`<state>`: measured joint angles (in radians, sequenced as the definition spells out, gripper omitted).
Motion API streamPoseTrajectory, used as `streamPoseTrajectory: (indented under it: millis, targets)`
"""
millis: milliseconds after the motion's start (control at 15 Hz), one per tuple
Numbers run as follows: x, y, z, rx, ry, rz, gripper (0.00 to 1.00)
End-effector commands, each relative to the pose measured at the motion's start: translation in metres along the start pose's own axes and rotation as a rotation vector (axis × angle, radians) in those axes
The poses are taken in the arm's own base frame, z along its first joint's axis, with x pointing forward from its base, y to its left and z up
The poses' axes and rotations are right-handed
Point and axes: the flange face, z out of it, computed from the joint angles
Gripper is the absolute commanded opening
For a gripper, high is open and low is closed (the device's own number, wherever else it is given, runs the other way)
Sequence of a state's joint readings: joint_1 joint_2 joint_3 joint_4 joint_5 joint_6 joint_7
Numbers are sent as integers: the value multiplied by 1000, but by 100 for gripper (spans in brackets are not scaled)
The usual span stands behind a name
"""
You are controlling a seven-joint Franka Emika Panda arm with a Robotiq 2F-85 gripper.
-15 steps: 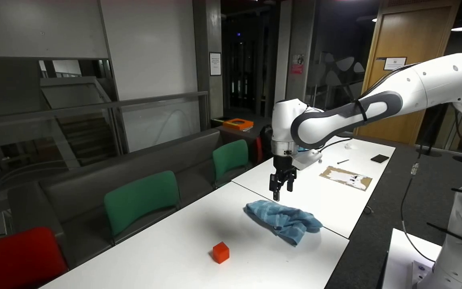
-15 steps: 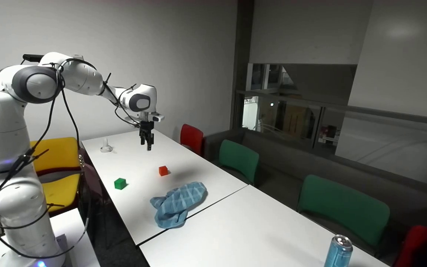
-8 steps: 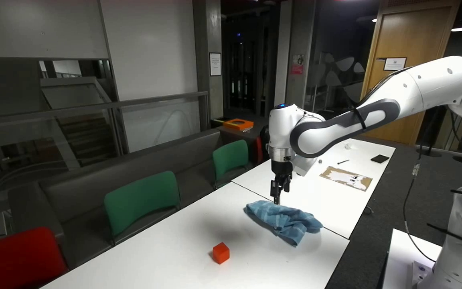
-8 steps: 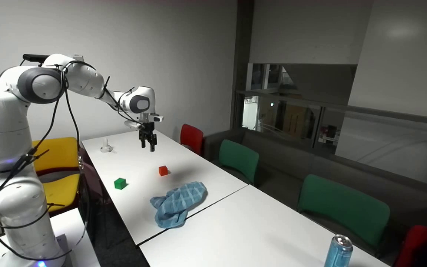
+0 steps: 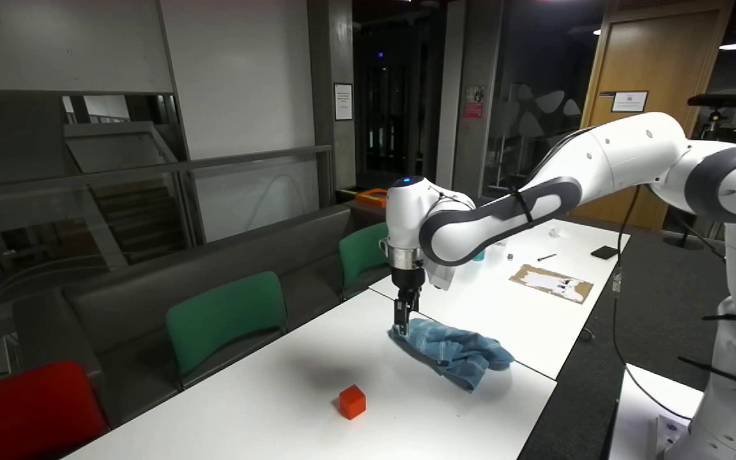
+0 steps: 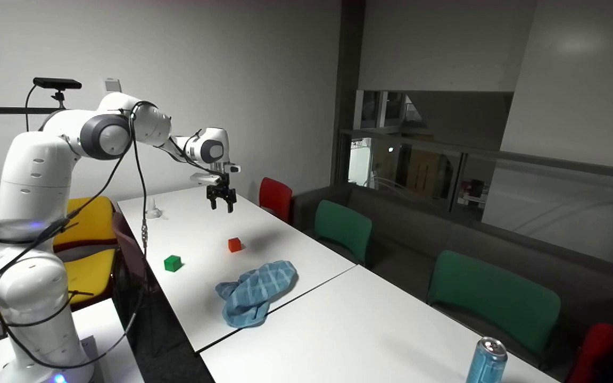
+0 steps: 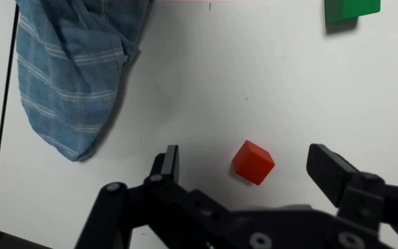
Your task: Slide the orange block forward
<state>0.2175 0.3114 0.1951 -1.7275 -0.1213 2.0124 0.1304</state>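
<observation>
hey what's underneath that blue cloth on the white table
White table shows around the cloth, and in both exterior views it hides part of the dark seam. Its folds cover whatever lies beneath, so I can't tell if anything is there.

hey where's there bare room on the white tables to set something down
Between the blue cloth and green block, bar small specks; also between the cloth and can. Bare too: around the orange block, framed by the open gripper in the wrist view.
</observation>
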Motion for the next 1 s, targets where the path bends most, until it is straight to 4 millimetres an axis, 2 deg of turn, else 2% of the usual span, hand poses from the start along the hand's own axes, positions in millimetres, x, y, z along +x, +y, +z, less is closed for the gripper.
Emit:
streamPoseTrajectory:
  millis: [0, 333, 400, 467, 733, 867, 933]
  targets:
    - [38, 1, -12, 23, 47, -105, 100]
    - [69, 8, -3, 80, 63, -235, 100]
    - [70, 9, -1, 98, 43, -251, 100]
    - [61, 4, 1, 55, 58, -208, 100]
    - [69, 5, 9, 71, 43, -228, 100]
    - [60, 14, -2, 90, 131, -167, 100]
    - [63, 13, -4, 91, 174, -149, 100]
